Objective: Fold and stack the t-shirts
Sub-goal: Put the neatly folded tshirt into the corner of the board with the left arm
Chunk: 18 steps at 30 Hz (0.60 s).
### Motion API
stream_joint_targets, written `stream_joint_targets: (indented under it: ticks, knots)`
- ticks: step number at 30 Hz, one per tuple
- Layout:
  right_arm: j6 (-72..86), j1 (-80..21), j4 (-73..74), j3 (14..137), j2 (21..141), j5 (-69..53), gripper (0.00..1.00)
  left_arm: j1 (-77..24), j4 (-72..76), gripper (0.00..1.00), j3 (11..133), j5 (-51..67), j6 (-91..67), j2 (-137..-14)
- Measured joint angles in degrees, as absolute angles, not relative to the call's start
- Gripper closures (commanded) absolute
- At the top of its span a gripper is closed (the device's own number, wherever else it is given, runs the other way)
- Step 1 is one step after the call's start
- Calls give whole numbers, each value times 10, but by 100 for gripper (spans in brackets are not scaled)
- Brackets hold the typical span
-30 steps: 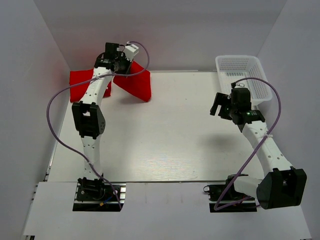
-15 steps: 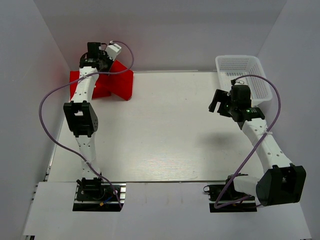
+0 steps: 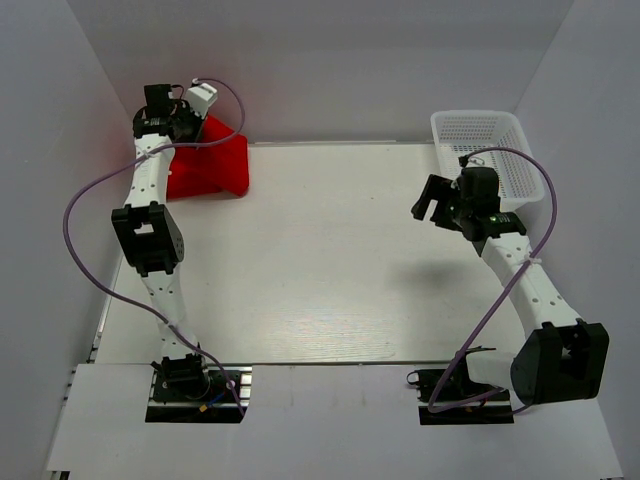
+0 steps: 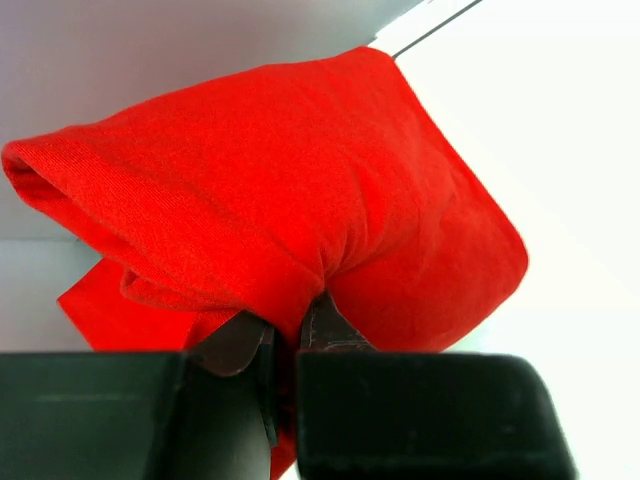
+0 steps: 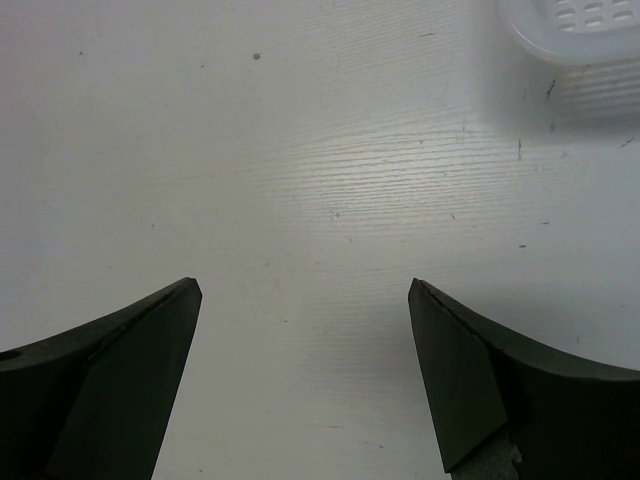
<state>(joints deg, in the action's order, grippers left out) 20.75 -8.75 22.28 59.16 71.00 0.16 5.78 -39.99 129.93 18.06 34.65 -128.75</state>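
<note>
A bright red t-shirt point(image 3: 212, 165) hangs folded at the table's far left corner. My left gripper point(image 3: 172, 118) is shut on it and holds it above the table. In the left wrist view the red cloth point(image 4: 300, 200) bulges out from between my closed fingers point(image 4: 325, 325). I cannot tell whether another red shirt lies beneath it. My right gripper point(image 3: 431, 199) is open and empty above the right side of the table, left of the basket. In the right wrist view its fingertips point(image 5: 455, 370) stand wide apart over bare table.
A white plastic mesh basket point(image 3: 487, 150) stands at the back right corner; its rim shows in the right wrist view point(image 5: 570, 35). White walls close in the left, back and right sides. The white table point(image 3: 320, 260) lies between the arms.
My left gripper has carried the red t-shirt leftward to the far left corner, and the cloth has bunched narrower. My right gripper has shifted slightly left and stays open.
</note>
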Motion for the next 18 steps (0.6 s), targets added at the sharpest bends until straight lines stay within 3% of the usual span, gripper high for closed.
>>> stream_joint_targets:
  ticks: [18]
  knots:
    - [229, -88, 184, 590, 713, -23, 10, 118, -368, 100, 1337, 331, 291, -1259]
